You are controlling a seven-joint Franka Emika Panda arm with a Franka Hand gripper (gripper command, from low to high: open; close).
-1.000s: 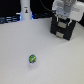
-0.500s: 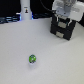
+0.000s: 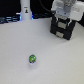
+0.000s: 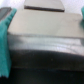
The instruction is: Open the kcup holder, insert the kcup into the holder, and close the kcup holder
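kcup [image 3: 32, 59]: small round pod, green-yellow, no clear long axis, orientation unreadable, lies toward bench [image 3: 15, 47] near edge | kcup holder [image 3: 63, 28]: black box, pale-handled drawer fronts face near edge, far corner at the exterior view's right | gripper [image 3: 65, 14]: over holder, green fingers [image 4: 5, 42] spread wide, nothing held.

We see pale white tabletop [image 3: 20, 47] filling most of exterior view, surface matte, evenly lit, no hard shadows. Along far edge, dark backdrop [image 3: 7, 7] behind table, nearly black, detail blurred. Tall white bottle-shaped object [image 3: 25, 11] stands upright at far edge, toward exterior view's left, with bluish glint at its base. We cannot make out walls, floor or windows. Wrist view too blurred to add anything on room.
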